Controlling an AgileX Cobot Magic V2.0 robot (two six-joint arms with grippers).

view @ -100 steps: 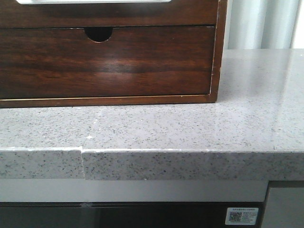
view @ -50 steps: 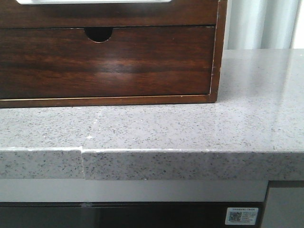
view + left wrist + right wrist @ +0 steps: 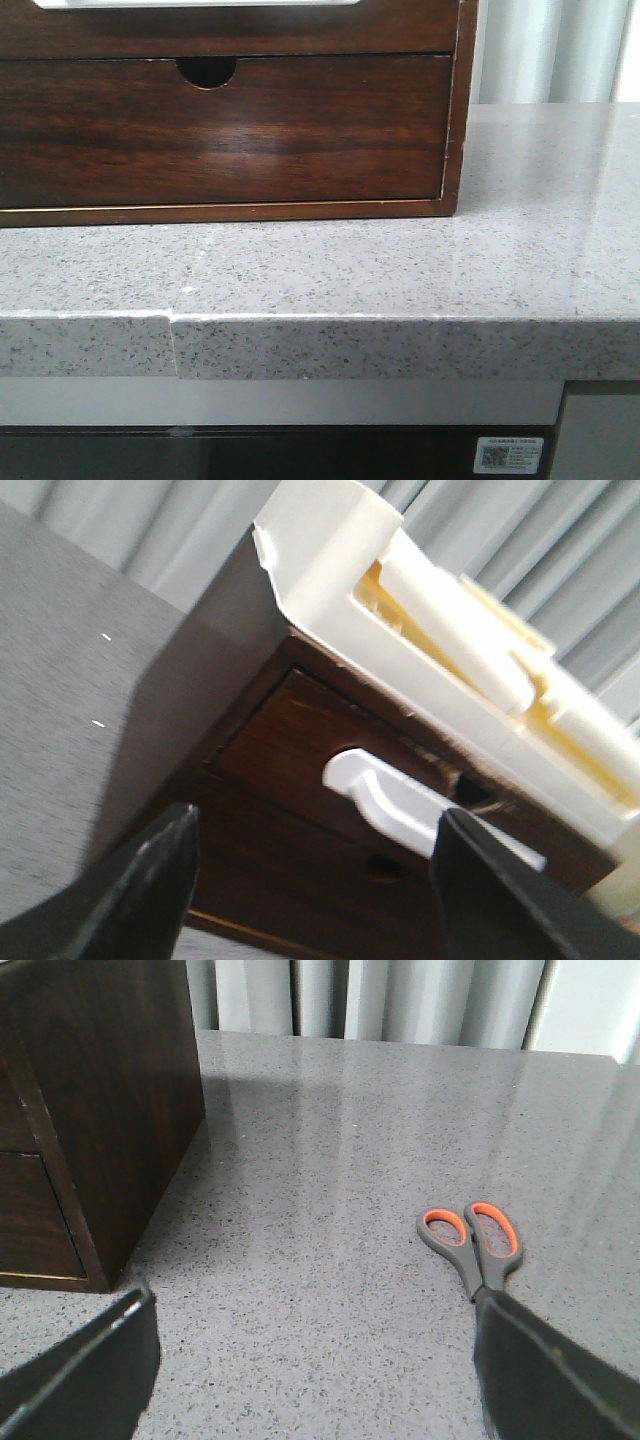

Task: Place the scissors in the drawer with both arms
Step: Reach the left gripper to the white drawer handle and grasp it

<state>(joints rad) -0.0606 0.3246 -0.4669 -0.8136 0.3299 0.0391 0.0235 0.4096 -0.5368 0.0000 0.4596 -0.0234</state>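
The scissors (image 3: 470, 1242), with grey handles and orange inner loops, lie flat on the grey speckled counter to the right of the cabinet. Their blades are hidden behind one right fingertip (image 3: 540, 1370). My right gripper (image 3: 315, 1310) is open and empty just above the counter, the scissors at its right finger. The drawer (image 3: 290, 745) is the upper dark brown front with a white handle (image 3: 400, 800). It looks shut. My left gripper (image 3: 318, 825) is open and empty in front of it, apart from it. Only the drawer's lower strip (image 3: 250, 30) shows in the front view, with no gripper or scissors.
The lower front (image 3: 230, 130) with a half-round notch is shut. A white organizer (image 3: 420, 630) stands on top of the cabinet. The cabinet's side wall (image 3: 110, 1090) is left of my right gripper. The counter's front edge (image 3: 350, 345) is near; curtains hang behind.
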